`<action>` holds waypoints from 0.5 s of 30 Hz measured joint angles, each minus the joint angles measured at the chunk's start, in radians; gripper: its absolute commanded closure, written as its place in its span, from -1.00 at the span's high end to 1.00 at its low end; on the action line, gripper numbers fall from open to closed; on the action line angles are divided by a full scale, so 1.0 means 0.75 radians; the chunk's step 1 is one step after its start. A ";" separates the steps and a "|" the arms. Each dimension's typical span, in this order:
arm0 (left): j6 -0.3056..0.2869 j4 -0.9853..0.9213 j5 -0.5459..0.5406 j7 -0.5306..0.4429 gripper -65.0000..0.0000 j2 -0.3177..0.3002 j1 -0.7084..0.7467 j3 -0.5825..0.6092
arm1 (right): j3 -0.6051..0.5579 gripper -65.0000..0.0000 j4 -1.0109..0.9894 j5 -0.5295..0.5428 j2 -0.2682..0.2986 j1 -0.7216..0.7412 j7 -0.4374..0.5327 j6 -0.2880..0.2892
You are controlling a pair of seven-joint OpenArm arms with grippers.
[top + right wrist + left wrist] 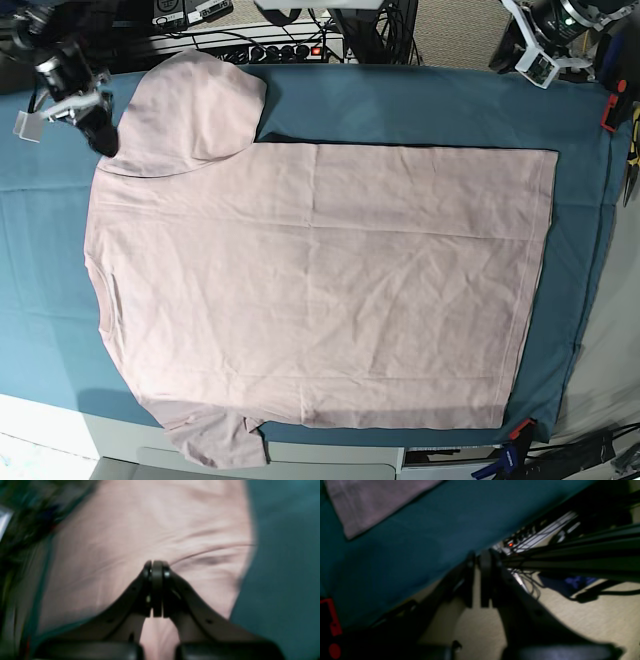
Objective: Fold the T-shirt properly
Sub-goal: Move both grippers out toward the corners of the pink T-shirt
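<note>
A teal table cloth lies beside a power strip.

- The counter is covered by a teal cloth that reaches its edges.
- A power strip with a lit red switch is seen behind the far edge, among black cables.
- Beige carpeted floor is shown beside the counter.
- Clamps are fixed at the cloth's near corner.
- Soft, even light is cast from above.

A lab: power strip, cables, clamped teal cloth.
</note>
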 measured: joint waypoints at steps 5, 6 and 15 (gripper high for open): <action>0.001 0.000 0.000 0.000 -0.91 0.003 0.000 0.000 | 0.064 -1.00 0.004 0.202 0.054 -0.013 -0.202 0.159; 0.000 0.000 -0.001 0.000 -0.91 0.003 0.001 0.000 | 0.087 -1.00 0.005 0.159 0.040 -0.014 -0.169 0.174; 0.000 -0.004 -0.001 0.000 -0.91 0.003 0.001 0.001 | 0.130 -1.00 0.004 -0.241 -0.054 -0.032 -0.041 0.158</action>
